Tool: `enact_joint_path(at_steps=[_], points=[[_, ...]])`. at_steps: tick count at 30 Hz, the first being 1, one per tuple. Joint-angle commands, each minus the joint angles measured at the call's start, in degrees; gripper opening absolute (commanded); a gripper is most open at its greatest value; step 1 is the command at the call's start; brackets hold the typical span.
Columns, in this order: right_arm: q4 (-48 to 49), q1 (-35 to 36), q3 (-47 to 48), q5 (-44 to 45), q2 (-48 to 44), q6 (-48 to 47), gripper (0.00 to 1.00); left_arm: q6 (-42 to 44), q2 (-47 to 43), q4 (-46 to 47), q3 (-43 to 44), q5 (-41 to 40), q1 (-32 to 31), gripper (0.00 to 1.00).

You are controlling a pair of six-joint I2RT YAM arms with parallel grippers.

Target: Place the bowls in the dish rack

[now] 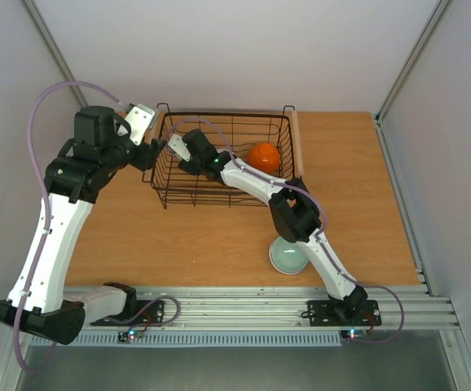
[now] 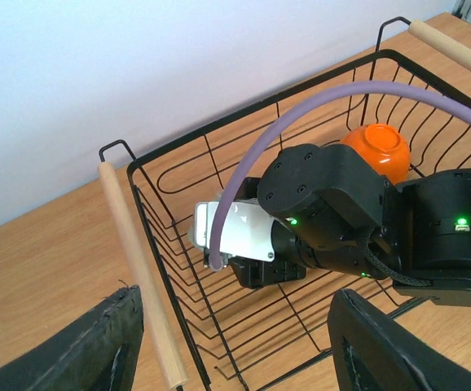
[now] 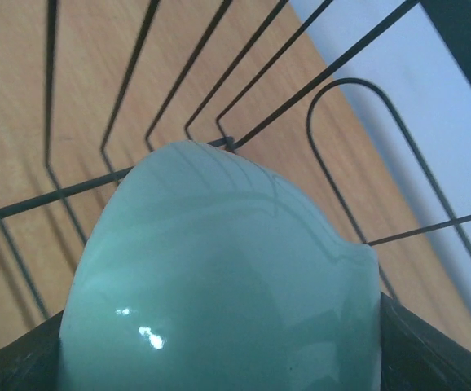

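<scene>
Step in hand: setting a bowl down in the dish rack (image 1: 219, 198).

- Right pincer (image 1: 180, 147) reaches into the rack over its 5 o'clock corner and sits low at the 9 o'clock end. From its own camera, the green bowl (image 3: 219, 277) fills the view, with the rack's wires (image 3: 333, 65) close behind it. The pincer (image 3: 219, 371) is clamped across the bowl, a dark finger (image 3: 431, 350) pressed to each flank and spread fairly wide. I cannot tell whether the bowl rests on the wire floor or hangs just above it.
- Left pincer (image 2: 235, 342) hovers outside the rack at 9 o'clock, just beside the wooden handle (image 2: 138, 269). Its jaws stand apart, with nothing between them and touching nothing.
- Orange bowl (image 1: 264, 156) is already in the rack at the 3 o'clock end, bottom up, well apart from the right pincer.
- Pale bowl (image 1: 288, 257) sits on the surface (image 1: 178, 244) at about 5 o'clock from the rack, partly under the right forearm. It is not yet loaded.
- No other bowls can be seen.

Judgement: roughly a third in, going by what shows. The next move needs the green bowl lowered until the wires carry it. The jaws should then spread enough to free the rim without dragging it, and lift straight out clear of the rack wall. The pale bowl looks the likeliest next pick.
</scene>
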Motion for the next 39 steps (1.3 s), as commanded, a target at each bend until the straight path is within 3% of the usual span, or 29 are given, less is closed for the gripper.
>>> enact_joint_path(at_steps=[1, 7, 9, 11, 13, 16, 22, 39], points=[[7.7, 0.2, 4.3, 6.8, 2.5, -4.9, 0.01, -0.6, -1.1, 2.4, 0.3, 0.2, 0.7, 0.62], [8.7, 0.2, 5.5, 9.6, 5.2, -8.8, 0.01, -0.8, -0.5, 2.6, -0.5, 1.2, 0.9, 0.62], [8.6, 0.2, 5.2, 9.8, 5.6, -9.6, 0.08, -0.9, -0.3, 2.6, -0.5, 1.5, 0.9, 0.62], [8.1, 0.2, 5.1, 9.5, 5.7, -10.0, 0.24, -0.9, -0.2, 2.6, -0.5, 1.6, 0.9, 0.62], [7.4, 0.2, 5.0, 9.1, 5.8, -10.0, 0.52, -0.9, -0.2, 2.6, -0.6, 1.8, 0.9, 0.62], [6.7, 0.2, 5.0, 8.7, 5.8, -9.6, 0.70, -0.9, -0.3, 2.6, -0.7, 2.0, 1.0, 0.62], [4.6, 0.2, 5.0, 7.3, 5.5, -8.6, 0.96, -0.7, -0.3, 2.6, -1.0, 2.2, 1.0, 0.62], [-2.7, 0.2, 2.7, -0.1, -0.9, -2.3, 0.98, -0.5, -1.2, 2.6, -1.6, 2.7, 1.0, 0.62]])
